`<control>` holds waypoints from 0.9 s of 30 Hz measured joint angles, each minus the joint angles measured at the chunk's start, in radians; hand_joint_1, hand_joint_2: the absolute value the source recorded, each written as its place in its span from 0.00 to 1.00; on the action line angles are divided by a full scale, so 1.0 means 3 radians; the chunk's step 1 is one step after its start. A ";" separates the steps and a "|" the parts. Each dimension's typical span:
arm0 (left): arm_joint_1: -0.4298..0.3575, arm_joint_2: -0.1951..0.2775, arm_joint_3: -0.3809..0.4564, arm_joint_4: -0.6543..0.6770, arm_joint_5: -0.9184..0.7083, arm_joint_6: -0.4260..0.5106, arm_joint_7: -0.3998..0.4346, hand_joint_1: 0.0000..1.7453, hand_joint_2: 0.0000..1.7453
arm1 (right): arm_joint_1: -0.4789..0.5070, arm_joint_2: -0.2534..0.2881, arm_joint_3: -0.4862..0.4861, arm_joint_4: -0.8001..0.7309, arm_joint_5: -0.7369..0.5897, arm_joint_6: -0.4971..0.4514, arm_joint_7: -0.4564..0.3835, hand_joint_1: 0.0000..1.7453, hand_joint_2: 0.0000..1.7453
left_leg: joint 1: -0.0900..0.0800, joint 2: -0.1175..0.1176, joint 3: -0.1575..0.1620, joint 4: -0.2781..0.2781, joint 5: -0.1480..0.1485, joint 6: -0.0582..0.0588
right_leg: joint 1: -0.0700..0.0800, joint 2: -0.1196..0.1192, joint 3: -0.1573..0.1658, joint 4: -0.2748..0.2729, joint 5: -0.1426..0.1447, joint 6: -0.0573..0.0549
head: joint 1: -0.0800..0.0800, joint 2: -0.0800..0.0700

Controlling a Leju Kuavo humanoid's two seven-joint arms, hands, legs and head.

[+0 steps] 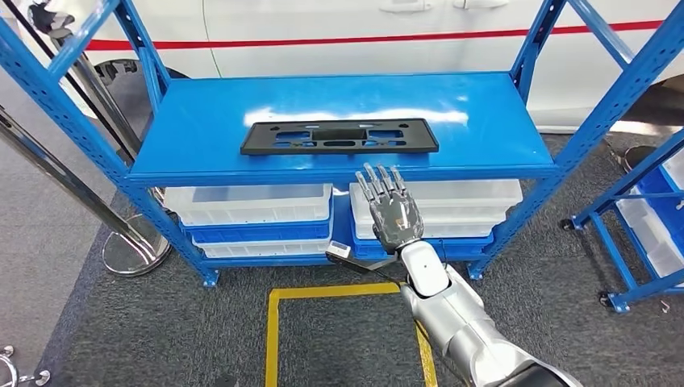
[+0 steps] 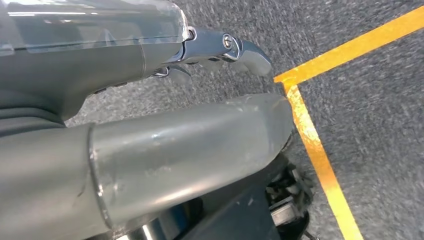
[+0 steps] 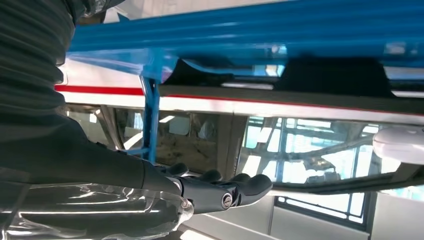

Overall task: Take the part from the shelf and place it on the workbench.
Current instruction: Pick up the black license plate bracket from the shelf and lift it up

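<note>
The part (image 1: 339,135), a flat black perforated plate, is laid lengthwise on the blue shelf (image 1: 202,121), apparently untouched.

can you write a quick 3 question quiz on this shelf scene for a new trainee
1. True or false: the black part already lies on the workbench.
2. The right hand is: A) holding the part, B) open with fingers extended, just short of the shelf's front edge, C) resting in a white bin.
3. Fill in: under the blue shelf top sit white ____.

Key
1. False; it lies flat on the shelf top.
2. B
3. bins
</note>
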 joint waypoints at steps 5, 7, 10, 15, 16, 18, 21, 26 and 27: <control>-0.0001 0.0001 0.0000 0.0000 -0.0005 0.0001 -0.0015 0.00 0.00 | -0.0002 0.0003 -0.0010 0.0083 0.0002 -0.0001 0.0014 0.00 1.00 | 0.0016 0.0004 -0.0092 0.0202 -0.0143 -0.0069 | -0.0001 0.0002 0.0003 -0.0026 0.0017 -0.0104 | -0.0002 0.0000; 0.0000 0.0001 0.0002 0.0000 0.0007 0.0001 -0.0036 0.00 0.00 | -0.0001 0.0004 -0.0020 0.0097 0.0002 -0.0001 0.0018 0.00 1.00 | 0.0019 0.0006 -0.0287 0.0626 -0.0351 -0.0088 | 0.0005 -0.0003 0.0005 -0.0027 0.0015 -0.0125 | -0.0002 0.0000; 0.0008 0.0002 0.0004 0.0000 0.0008 0.0001 -0.0068 0.00 0.00 | 0.0007 0.0003 -0.0050 0.0117 0.0001 -0.0001 0.0017 0.00 1.00 | 0.0017 0.0006 -0.0446 0.0935 -0.0387 -0.0076 | 0.0025 -0.0002 0.0012 -0.0025 0.0010 -0.0135 | -0.0002 0.0000; -0.0007 0.0018 0.0005 0.0000 -0.0017 0.0001 -0.0094 0.00 0.00 | 0.0005 0.0002 -0.0092 0.0121 0.0001 -0.0001 0.0007 0.00 1.00 | -0.0025 0.0004 -0.0027 0.0036 0.0018 0.0028 | 0.0051 0.0007 0.0028 -0.0030 0.0004 -0.0117 | -0.0001 0.0000; -0.0007 0.0021 0.0005 0.0000 -0.0021 0.0001 -0.0095 0.00 0.00 | 0.0007 0.0001 -0.0097 0.0121 0.0001 -0.0001 0.0006 0.00 1.00 | -0.0032 0.0003 -0.0017 0.0011 0.0009 0.0032 | 0.0051 0.0006 0.0025 -0.0037 0.0009 -0.0101 | -0.0001 0.0000; -0.0005 0.0020 0.0005 0.0000 -0.0033 0.0002 -0.0095 0.00 0.00 | 0.0008 0.0001 -0.0107 0.0121 0.0001 -0.0001 0.0004 0.00 1.00 | -0.0024 0.0004 -0.0005 -0.0034 0.0030 0.0047 | 0.0048 0.0004 0.0032 -0.0052 0.0015 -0.0063 | -0.0002 0.0000; -0.0010 0.0019 0.0005 0.0000 -0.0070 0.0020 -0.0093 0.00 0.00 | 0.0003 0.0000 -0.0133 0.0120 0.0001 -0.0002 0.0003 0.00 1.00 | 0.0004 0.0011 0.0034 -0.0112 0.0066 0.0082 | 0.0051 0.0000 -0.0074 0.0192 -0.0145 -0.0014 | -0.0001 0.0000; -0.0003 0.0018 0.0005 0.0000 -0.0120 0.0029 -0.0093 0.00 0.00 | 0.0053 -0.0003 -0.0197 0.0086 0.0001 -0.0002 0.0000 0.00 1.00 | -0.0002 0.0007 0.0045 -0.0097 0.0043 0.0091 | 0.0029 -0.0002 -0.0375 0.0738 -0.0263 0.0018 | 0.0000 0.0000; -0.0002 0.0018 0.0005 0.0000 -0.0125 0.0028 -0.0093 0.00 0.00 | 0.0058 -0.0004 -0.0212 0.0061 0.0001 -0.0002 -0.0001 0.00 1.00 | -0.0001 0.0005 0.0052 -0.0085 0.0030 0.0082 | 0.0023 -0.0004 -0.0284 0.0542 -0.0133 0.0018 | 0.0000 0.0000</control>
